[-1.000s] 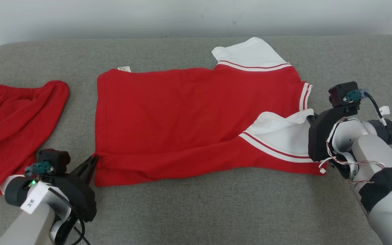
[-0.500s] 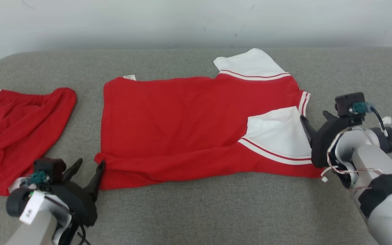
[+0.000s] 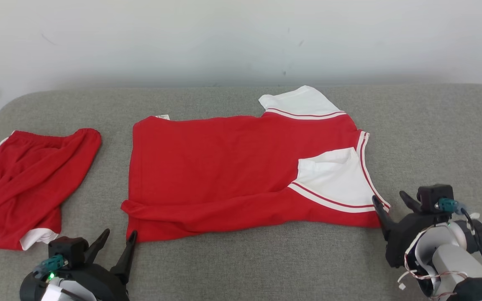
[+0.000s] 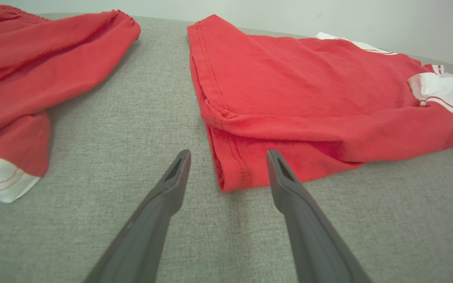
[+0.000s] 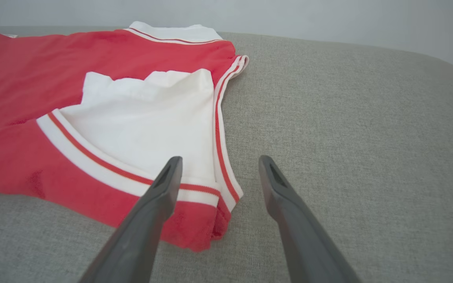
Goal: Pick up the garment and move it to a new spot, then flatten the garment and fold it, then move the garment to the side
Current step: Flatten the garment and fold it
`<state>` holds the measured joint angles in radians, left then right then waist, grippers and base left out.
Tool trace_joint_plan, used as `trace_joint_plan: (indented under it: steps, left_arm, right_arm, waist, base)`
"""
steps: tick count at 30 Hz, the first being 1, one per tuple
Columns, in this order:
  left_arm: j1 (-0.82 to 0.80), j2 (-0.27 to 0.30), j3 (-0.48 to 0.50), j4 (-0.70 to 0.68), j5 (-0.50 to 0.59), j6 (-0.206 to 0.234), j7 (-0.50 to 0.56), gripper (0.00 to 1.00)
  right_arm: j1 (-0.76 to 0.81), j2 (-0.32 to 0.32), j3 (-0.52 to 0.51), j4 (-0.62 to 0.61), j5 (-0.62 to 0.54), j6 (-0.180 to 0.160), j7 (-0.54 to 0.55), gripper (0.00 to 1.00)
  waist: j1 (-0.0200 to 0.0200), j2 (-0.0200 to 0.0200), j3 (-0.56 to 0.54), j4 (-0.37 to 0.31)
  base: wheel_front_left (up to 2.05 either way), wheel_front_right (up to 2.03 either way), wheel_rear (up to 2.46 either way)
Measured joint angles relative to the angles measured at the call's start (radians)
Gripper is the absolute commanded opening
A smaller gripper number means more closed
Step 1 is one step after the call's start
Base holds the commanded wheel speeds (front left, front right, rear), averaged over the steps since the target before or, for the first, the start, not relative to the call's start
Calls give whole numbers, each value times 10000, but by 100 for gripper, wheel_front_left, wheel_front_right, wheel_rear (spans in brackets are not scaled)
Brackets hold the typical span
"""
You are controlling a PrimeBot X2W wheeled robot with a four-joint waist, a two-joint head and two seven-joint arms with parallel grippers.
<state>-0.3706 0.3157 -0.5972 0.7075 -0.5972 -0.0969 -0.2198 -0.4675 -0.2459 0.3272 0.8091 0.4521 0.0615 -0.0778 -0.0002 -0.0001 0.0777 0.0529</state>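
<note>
A red shirt (image 3: 224, 167) with white, red-striped sleeves lies spread on the grey cushion, its near edge folded over onto the body. One white sleeve (image 3: 333, 179) rests on the right half. At the shirt's near left corner (image 4: 230, 173) my left gripper (image 3: 118, 239) stands open and empty, clear of the cloth. My right gripper (image 3: 389, 200) is open beside the near right corner (image 5: 210, 228), with nothing between its fingers.
A second red garment (image 3: 32, 175) with white trim lies crumpled at the left of the cushion (image 3: 433, 138). A pale wall (image 3: 241, 37) rises behind. Bare grey cushion runs along the near edge and at the far right.
Both grippers let go of the shirt, opened and drew back toward me. The folded near edge and white sleeve settled flat. The head camera tilted up, so the whole scene sits lower.
</note>
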Motion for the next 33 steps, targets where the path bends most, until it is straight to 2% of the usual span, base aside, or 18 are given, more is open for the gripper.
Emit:
trace_joint_plan:
  steps: [9, 23, 24, 25, 26, 27, 28, 29, 33]
  left_arm:
    - [221, -35, 58, -115, -25, 6, -98, 100]
    - [-300, -297, -71, 466, -52, -102, -96, 100]
    - [-357, -301, -88, 531, -52, -105, -94, 100]
    - [-413, -307, -128, 596, -52, -107, -77, 100]
    - [-468, -320, -159, 681, -71, -173, -25, 100]
    - [-489, -330, -224, 765, -79, -178, 12, 74]
    - [-487, -345, -272, 848, -82, -180, 56, 40]
    - [-485, -362, -305, 909, -102, -182, 94, 0]
    - [-487, -403, -343, 1122, -121, -261, 96, 0]
  right_arm:
    - [691, 128, 96, -42, 50, -92, -293, 100]
    - [385, 500, 407, 307, -84, -263, -265, 98]
    - [307, 512, 426, 339, -84, -263, -244, 47]
    - [269, 514, 437, 345, -92, -263, -211, 37]
    - [256, 527, 449, 360, -140, -263, -192, 1]
    - [257, 543, 458, 387, -151, -263, -192, 0]
    - [256, 550, 466, 414, -157, -263, -192, 0]
    - [243, 550, 468, 439, -157, -263, -192, 0]
    - [66, 570, 493, 585, -159, -263, -194, 0]
  waist:
    - [0, 0, -90, -27]
    - [3, 1, 272, -137]
    - [3, 1, 298, -137]
    - [3, 1, 322, -135]
    - [3, 1, 346, -132]
    - [3, 1, 363, -129]
    - [3, 1, 379, -126]
    - [3, 1, 392, -125]
    - [3, 1, 415, -129]
  base:
    - [0, 0, 0]
    - [0, 0, 0]
    - [0, 0, 0]
    - [0, 0, 0]
    - [0, 0, 0]
    - [0, 0, 0]
    - [0, 0, 0]
    - [0, 0, 0]
    - [0, 0, 0]
